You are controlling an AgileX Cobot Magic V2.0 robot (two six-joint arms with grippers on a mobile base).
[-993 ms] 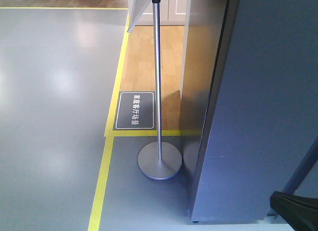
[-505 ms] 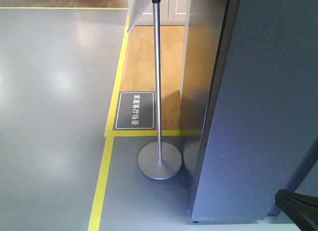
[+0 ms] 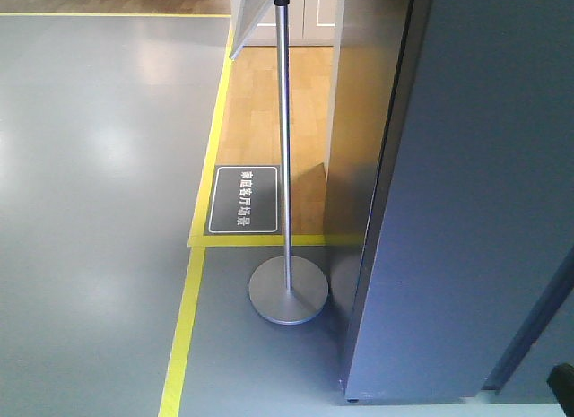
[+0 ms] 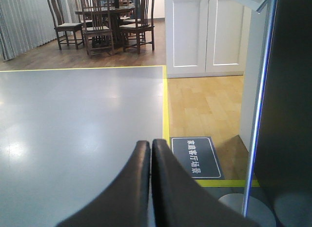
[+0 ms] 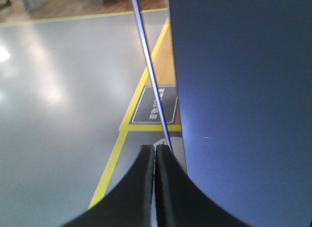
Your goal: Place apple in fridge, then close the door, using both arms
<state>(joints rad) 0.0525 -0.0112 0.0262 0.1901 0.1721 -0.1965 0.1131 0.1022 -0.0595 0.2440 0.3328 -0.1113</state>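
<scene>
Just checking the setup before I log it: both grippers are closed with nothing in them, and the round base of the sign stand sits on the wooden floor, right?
Not quite. The sign stand's round base sits on the grey floor, just outside the yellow tape line, not on the wood; the front-facing view shows it. The left gripper and right gripper are indeed shut and empty.

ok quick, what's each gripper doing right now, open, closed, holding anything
Left gripper: closed, fingers pressed together, nothing held.
Right gripper: closed, fingers pressed together, nothing held.
</scene>
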